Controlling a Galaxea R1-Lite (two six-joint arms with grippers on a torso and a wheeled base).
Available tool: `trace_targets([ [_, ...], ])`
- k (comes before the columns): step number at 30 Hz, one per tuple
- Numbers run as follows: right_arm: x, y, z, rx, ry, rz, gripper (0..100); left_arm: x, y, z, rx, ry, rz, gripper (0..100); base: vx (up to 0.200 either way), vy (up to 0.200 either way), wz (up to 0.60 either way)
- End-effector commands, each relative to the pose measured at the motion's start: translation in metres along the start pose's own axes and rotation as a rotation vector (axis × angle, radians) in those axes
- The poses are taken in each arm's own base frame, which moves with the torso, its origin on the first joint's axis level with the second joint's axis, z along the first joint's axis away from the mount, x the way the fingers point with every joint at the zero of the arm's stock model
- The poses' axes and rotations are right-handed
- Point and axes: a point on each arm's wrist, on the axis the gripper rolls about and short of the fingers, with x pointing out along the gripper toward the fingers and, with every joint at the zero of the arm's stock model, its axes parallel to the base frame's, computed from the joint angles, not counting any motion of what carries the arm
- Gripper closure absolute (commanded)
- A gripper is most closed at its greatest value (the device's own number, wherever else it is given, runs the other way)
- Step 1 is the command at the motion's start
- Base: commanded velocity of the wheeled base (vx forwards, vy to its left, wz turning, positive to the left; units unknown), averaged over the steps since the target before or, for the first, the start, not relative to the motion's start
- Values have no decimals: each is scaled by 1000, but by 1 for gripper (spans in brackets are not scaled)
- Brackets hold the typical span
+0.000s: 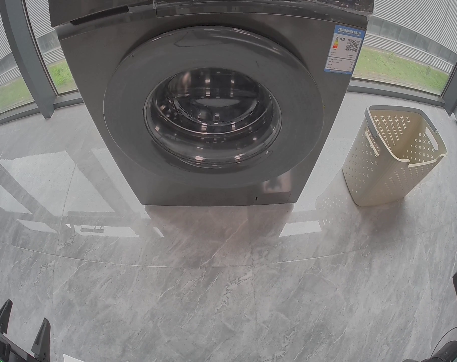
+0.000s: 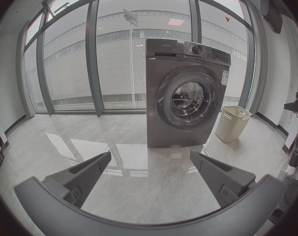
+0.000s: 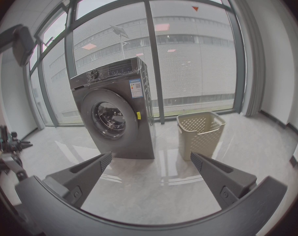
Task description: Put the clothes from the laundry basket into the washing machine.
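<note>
Grey washing machine (image 1: 90, 61) stood with round door (image 1: 213, 114) shut, cream laundry basket (image 1: 384, 177) just beside it on the right, windows (image 2: 116, 59) behind it, glossy floor (image 1: 228, 287) before it, left gripper (image 2: 149, 154) and right gripper (image 3: 151, 154) well short of it, fingers spread wide.

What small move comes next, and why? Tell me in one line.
Probably bring the right gripper up toward the door of the washing machine to open it. The door is shut, the left gripper and the right gripper are both open, empty and well short of the machine, and the laundry basket stands on the floor to its right.
</note>
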Motion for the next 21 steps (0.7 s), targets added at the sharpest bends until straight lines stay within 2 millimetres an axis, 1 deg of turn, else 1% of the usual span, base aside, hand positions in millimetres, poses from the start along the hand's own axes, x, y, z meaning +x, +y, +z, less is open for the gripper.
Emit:
trace_targets([
  [1,117,16,15,273,363,199,0,1,0,-5,-3,10,0,0,200,0,0],
  [2,130,18,12,277,372,201,0,1,0,-5,-1,10,0,0,200,0,0],
  [3,134,19,11,275,371,199,0,1,0,-5,-1,10,0,0,200,0,0],
  [4,151,21,6,275,373,201,0,1,0,-5,-3,10,0,0,200,0,0],
  [5,160,23,4,277,363,202,0,1,0,-5,-1,10,0,0,200,0,0],
  [7,171,27,0,279,354,218,0,1,0,-5,-1,10,4,0,200,0,0],
  [9,183,34,-7,278,353,237,0,1,0,-5,2,11,7,0,0,0,0],
  [10,187,36,-8,279,348,235,0,1,0,-5,3,11,5,0,0,0,0],
  [11,187,36,-8,279,348,235,0,1,0,-5,3,11,5,0,0,0,0],
  [12,194,41,-10,294,330,230,0,1,0,-5,8,10,3,0,0,0,0],
  [13,197,43,-11,301,325,237,0,1,0,-5,9,10,5,0,0,0,0],
  [21,205,59,-18,298,344,290,0,1,0,-5,6,10,3,0,0,200,0],
])
